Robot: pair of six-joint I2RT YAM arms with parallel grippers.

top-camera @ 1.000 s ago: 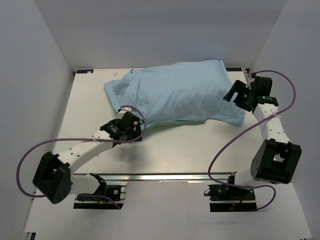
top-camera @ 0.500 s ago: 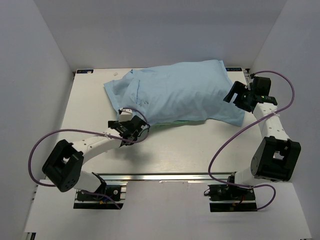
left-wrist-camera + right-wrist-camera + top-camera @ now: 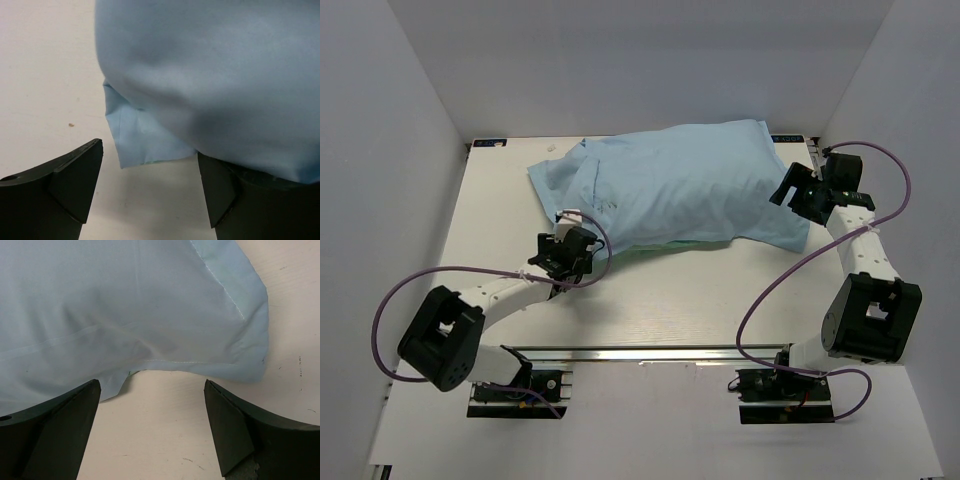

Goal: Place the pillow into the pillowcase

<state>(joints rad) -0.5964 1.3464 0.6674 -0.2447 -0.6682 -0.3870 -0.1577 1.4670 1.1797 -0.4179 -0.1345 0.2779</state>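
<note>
The pillowcase (image 3: 685,190) lies plump and light blue across the back of the table, with a thin teal strip showing under its front edge. The pillow shows only as that strip; the rest is hidden. My left gripper (image 3: 568,250) is at the case's front left corner and stands open. In the left wrist view a loose fabric corner (image 3: 137,142) hangs just ahead of the left gripper (image 3: 150,185), and cloth drapes over the right finger (image 3: 220,185). My right gripper (image 3: 798,192) is open at the case's right end; the hem (image 3: 200,362) lies just beyond the right gripper (image 3: 152,425).
White walls close in the table (image 3: 670,300) on the left, back and right. Purple cables loop beside both arms. The limp open end of the case (image 3: 555,175) spreads flat at the back left.
The left arm's gripper has moved a little but is still at the case's front left corner. The right arm has barely moved.
</note>
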